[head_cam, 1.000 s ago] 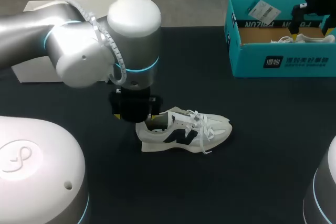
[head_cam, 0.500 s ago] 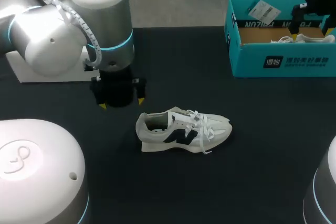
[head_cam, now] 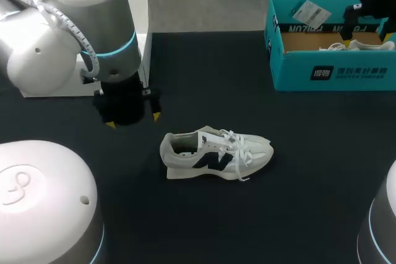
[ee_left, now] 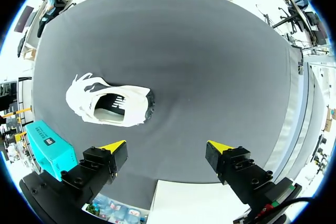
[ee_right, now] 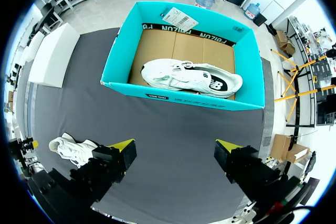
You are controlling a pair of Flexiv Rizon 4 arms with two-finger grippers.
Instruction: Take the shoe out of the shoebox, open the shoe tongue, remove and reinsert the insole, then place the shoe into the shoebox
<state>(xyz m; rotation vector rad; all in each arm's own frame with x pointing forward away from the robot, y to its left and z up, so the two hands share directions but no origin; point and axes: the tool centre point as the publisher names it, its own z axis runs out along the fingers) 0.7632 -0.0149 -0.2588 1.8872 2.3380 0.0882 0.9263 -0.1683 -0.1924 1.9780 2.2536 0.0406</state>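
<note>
1. The white shoe (head_cam: 216, 156) lies on its sole on the black table (head_cam: 247, 91). Its toe points to the right and its heel to the left. The laces are loose over the tongue.
2. The left gripper (head_cam: 133, 120) hangs just left of the shoe's heel and a little farther back on the table, not touching it. Its yellow-tipped fingers are spread wide with nothing between them.
3. In the left wrist view the shoe (ee_left: 107, 106) lies ahead of the left gripper (ee_left: 167, 146) and off to one finger's side. The shoe's heel opening is turned toward the camera.
4. The teal shoebox (head_cam: 334, 72) stands well to the right of the shoe and farther back, lid off. A second white shoe (ee_right: 191, 77) lies on its sole inside.
5. The right gripper (head_cam: 366, 32) is well apart from the table shoe, above the shoebox. In its wrist view the right gripper (ee_right: 176, 144) has its fingers wide apart and empty.
6. A white box (head_cam: 49, 85) sits left of the shoe at the table's back edge, behind the left arm.
</note>
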